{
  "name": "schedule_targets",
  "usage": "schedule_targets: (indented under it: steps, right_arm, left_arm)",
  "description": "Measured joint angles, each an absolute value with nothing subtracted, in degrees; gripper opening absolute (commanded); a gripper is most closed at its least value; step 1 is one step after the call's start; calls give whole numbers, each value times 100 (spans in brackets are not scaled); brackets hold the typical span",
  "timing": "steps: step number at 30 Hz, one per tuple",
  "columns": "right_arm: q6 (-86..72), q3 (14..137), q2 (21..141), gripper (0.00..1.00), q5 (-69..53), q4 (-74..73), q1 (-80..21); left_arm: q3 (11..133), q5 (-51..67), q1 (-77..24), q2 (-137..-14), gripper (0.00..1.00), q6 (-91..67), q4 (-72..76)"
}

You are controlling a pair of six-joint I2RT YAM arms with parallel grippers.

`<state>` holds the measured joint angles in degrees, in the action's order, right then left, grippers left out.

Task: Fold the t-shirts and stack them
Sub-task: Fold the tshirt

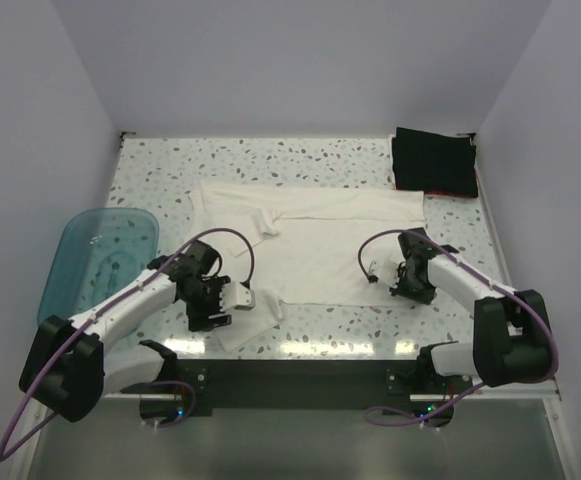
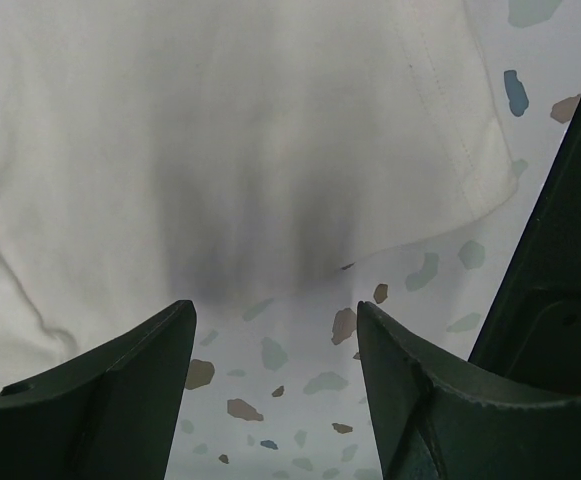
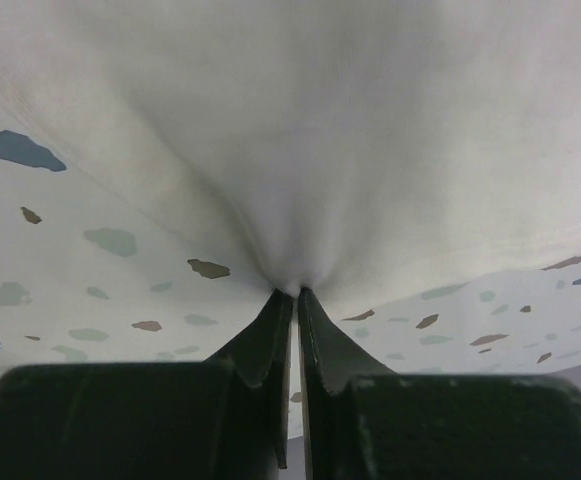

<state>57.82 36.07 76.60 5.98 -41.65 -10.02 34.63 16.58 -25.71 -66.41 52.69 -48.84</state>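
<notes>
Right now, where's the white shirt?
Top view: the white shirt lies spread mid-table, with the open left gripper at its near-left corner and the right gripper pinching its near-right edge. The black shirts sit past it, far right.

We count one white t-shirt (image 1: 320,240) spread across the middle of the surface (image 1: 320,160). In the far right corner we count one folded pile, with black cloth (image 1: 432,158) on top and one red layer (image 1: 452,194) showing at its near edge; we cannot tell how many black shirts are in it. One translucent blue tub (image 1: 100,255) sits at the left. We count two arms, each with one claw: the left claw (image 1: 242,298) and the right claw (image 1: 372,272).
</notes>
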Motion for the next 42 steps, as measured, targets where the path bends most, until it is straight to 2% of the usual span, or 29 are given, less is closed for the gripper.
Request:
schedule_targets:
  steps: [1,10,19,26,27,29,30,32,33,34,35,42]
  right_arm:
    - [5778,3607,7669,0,657,-4110,-1002]
    - [5754,3625,7752,0,851,-3981,-1009]
    - [5741,3686,7800,0,843,-3983,-1007]
    - [5745,3760,7876,0,812,-3979,-1007]
    - [5745,3769,7887,0,812,-3981,-1007]
    - [5745,3785,7911,0,803,-3979,-1007]
    - [5745,3795,7922,0,803,-3983,-1007]
    - [5747,3813,7940,0,801,-3986,-1007]
    - [5747,3822,7948,0,797,-3988,-1007]
    - [5745,3828,7950,0,792,-3988,-1007]
    - [5749,3841,7950,0,777,-4005,-1007]
    - [5819,3966,7712,0,523,-4379,-1007]
  left_arm:
    - [3415,1605,-2606,-6654,70,5269,-4851]
    - [3310,1288,-2891,-6814,66,5113,-4434]
    - [3802,1323,-3179,-6794,66,4836,-4504]
    - [3520,1302,-3275,-7299,62,4657,-4278]
    - [3516,1260,-3310,-7299,60,4613,-4233]
    - [3496,1177,-3361,-7297,49,4574,-4160]
    - [3489,1120,-3385,-7303,38,4556,-4106]
    - [3492,1050,-3413,-7332,23,4506,-4025]
    - [3503,1004,-3430,-7352,10,4484,-3990]
    - [3511,980,-3448,-7365,3,4471,-3977]
    - [3524,930,-3459,-7373,0,4453,-3951]
    - [3712,989,-3465,-7207,0,4451,-4584]
